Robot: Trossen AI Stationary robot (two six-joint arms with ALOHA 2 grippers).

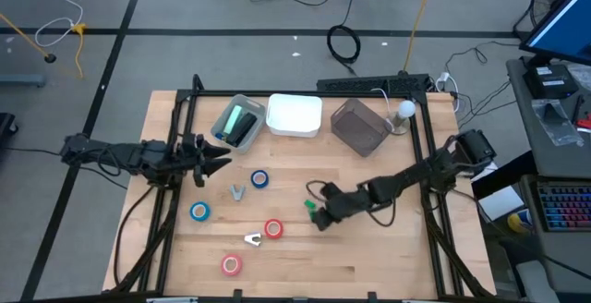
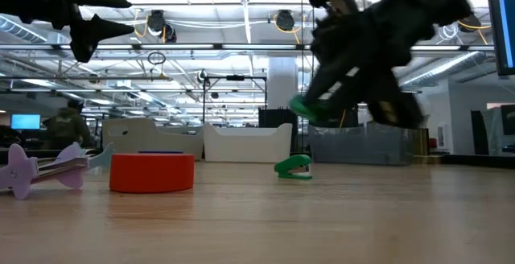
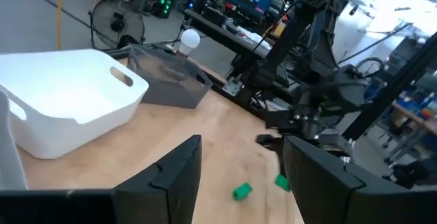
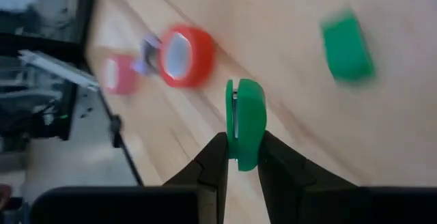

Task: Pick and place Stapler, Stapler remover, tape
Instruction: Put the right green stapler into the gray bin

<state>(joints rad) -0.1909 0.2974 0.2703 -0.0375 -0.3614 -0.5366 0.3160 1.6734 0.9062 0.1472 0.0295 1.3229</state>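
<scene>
Three bins stand in a row along the table's far edge: a clear bin (image 1: pixel 236 123) on the left with a green and a dark stapler-like object lying in it, a white rounded tub (image 1: pixel 295 115) in the middle whose inside shows nothing but white, and a smoky translucent box (image 1: pixel 360 125) on the right (its contents cannot be made out). The right gripper (image 4: pixel 237 161) is clenched on a small green stapler (image 4: pixel 244 123) of glossy plastic, lifted above the pale wooden table (image 1: pixel 388 248) right of centre, with a second green stapler (image 2: pixel 294 167) on the wood nearby. The left gripper (image 1: pixel 222 159) hovers released near the clear bin. Four ring-shaped tape rolls lie left of centre: blue (image 1: pixel 260 179), blue (image 1: pixel 199 212), red (image 1: pixel 273 229) and pink (image 1: pixel 231 264), all with white cores
</scene>
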